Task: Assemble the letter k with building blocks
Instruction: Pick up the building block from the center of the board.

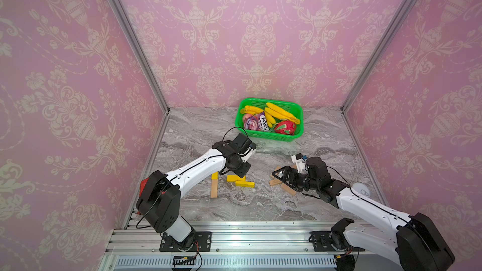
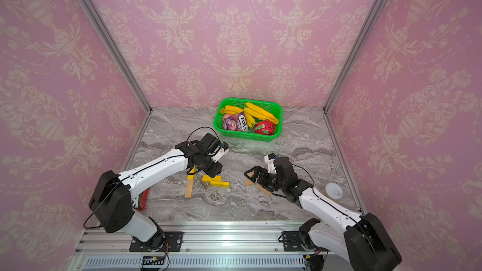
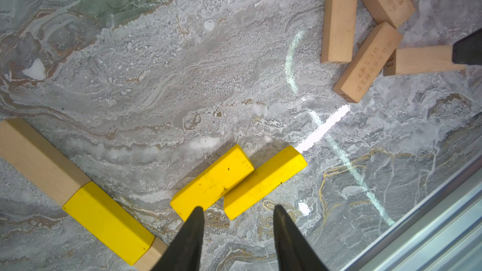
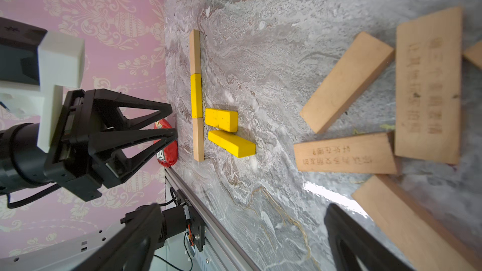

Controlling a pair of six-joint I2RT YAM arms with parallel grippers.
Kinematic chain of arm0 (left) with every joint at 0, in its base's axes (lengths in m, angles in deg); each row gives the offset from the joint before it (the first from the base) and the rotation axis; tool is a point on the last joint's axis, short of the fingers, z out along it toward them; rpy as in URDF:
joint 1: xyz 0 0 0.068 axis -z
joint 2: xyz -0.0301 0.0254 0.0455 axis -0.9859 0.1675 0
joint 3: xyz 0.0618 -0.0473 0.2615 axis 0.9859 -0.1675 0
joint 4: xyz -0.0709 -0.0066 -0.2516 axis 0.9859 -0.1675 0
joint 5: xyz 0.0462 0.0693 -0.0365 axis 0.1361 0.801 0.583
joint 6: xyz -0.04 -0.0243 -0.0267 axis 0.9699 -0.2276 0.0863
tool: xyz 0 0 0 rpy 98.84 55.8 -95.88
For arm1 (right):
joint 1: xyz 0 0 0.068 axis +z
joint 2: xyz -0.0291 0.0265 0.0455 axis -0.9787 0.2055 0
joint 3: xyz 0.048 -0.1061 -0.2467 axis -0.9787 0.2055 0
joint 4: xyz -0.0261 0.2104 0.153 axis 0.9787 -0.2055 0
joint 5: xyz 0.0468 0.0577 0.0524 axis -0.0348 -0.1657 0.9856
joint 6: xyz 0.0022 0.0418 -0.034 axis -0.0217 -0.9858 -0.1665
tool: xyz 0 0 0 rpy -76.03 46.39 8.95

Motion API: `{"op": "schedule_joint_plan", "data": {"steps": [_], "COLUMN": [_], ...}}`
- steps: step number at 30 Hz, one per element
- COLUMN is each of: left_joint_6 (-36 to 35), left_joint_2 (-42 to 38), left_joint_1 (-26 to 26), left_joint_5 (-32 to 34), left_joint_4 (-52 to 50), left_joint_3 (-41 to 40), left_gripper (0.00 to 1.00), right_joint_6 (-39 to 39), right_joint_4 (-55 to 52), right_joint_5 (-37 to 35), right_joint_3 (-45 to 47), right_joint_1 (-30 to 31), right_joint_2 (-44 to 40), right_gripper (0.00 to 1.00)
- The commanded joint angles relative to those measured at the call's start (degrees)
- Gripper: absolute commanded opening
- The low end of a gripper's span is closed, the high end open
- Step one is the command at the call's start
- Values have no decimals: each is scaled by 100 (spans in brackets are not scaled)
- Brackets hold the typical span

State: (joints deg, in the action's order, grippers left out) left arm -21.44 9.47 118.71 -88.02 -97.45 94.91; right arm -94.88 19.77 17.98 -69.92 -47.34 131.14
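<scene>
In both top views the three-bar stem [image 1: 214, 189] of wood, yellow and wood lies end to end in the lower middle of the frame. Two yellow bars [image 1: 241, 181] sit close side by side just to its right, and a loose heap of tan bars [image 1: 280, 185] lies farther right, well apart. The left gripper [image 3: 237, 211] hangs over the near ends of the two yellow bars, jaws partly parted and holding nothing, while the right gripper [image 4: 242, 205] is spread wide and empty by the tan heap.

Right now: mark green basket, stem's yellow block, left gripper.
green basket [image 1: 271, 136]: a top view, front wall.
stem's yellow block [image 4: 196, 96]: right wrist view, top face.
left gripper [image 3: 238, 207]: left wrist view, midway between fingertips.
</scene>
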Motion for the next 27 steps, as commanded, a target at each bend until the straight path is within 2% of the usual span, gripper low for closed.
{"op": "schedule_joint_plan", "data": {"steps": [1, 8, 13, 21, 27], "left_joint_6": [-565, -939, -1068, -1154, -1182], "left_joint_2": [229, 463, 327, 364, 463], "left_joint_1": [24, 25, -20, -99, -242], "left_joint_5": [407, 871, 694, 614, 908], "left_joint_4": [-184, -510, -281, -178, -27], "left_joint_3": [312, 242, -244, -611, -686], "left_gripper": [46, 45, 45, 45, 45], "right_joint_6": [101, 123, 187, 308, 267], "right_joint_4": [45, 294, 403, 271, 318], "right_joint_5": [264, 443, 678, 743, 752], "right_joint_3": [84, -141, -398, -602, -556], "right_joint_1": [-48, -66, -91, -123, -136], "right_joint_2": [9, 423, 860, 1003, 992], "right_gripper": [100, 100, 100, 100, 100]}}
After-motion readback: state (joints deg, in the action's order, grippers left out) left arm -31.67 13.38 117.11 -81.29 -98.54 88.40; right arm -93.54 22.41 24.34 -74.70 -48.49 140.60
